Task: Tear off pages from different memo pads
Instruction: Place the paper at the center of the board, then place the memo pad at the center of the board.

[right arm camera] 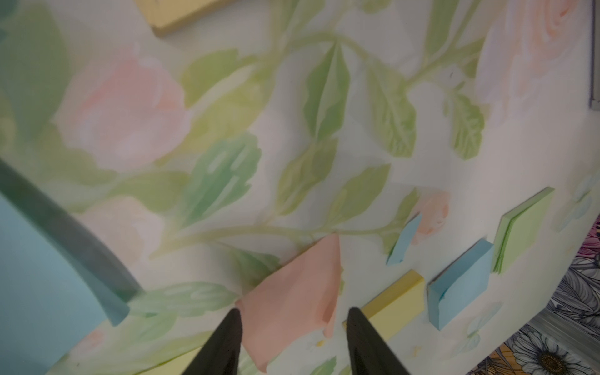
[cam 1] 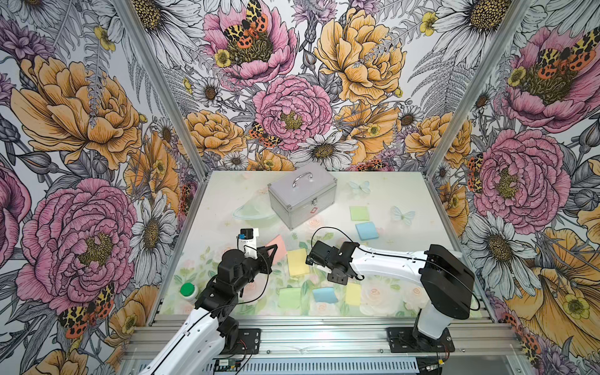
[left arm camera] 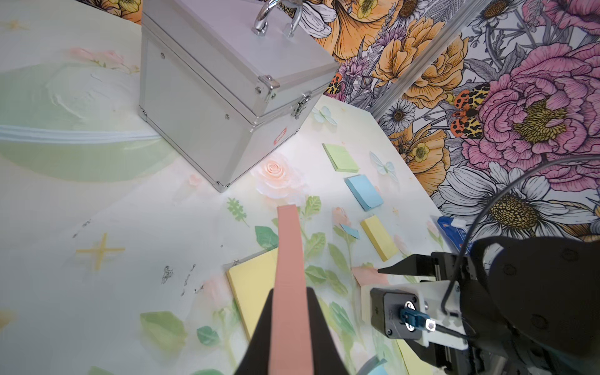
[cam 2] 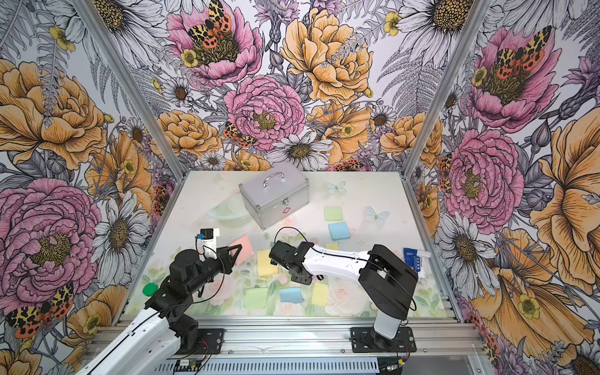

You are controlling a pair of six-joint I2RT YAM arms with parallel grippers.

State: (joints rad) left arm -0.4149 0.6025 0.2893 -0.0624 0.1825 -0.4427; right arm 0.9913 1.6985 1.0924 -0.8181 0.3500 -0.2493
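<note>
We see bright, even, diffuse light in both top views; shadows short, soft, faint one at foot of silver case point(cam 1: 302, 194). Table point(cam 1: 389, 191) palest, washed out, around case. Walls point(cam 1: 81, 130) bow toward frame edges. Left wrist view sharp on case, glint on its handle point(left arm camera: 279, 16); salmon-pink pad point(left arm camera: 289, 292) soft near lens. Right wrist view smeared; we find blue page point(right arm camera: 39, 276) fully defocused.

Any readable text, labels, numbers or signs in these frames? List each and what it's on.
Nothing reads clearly in any view.
silver metal case: small red emblem below the latch, shape unclear, no letters.
blue and white packet: white print, too blurred to read.
camera housing on the right wrist: tiny pale mark, too small to read.
blue memo pad and the other pads: no writing visible.
</note>
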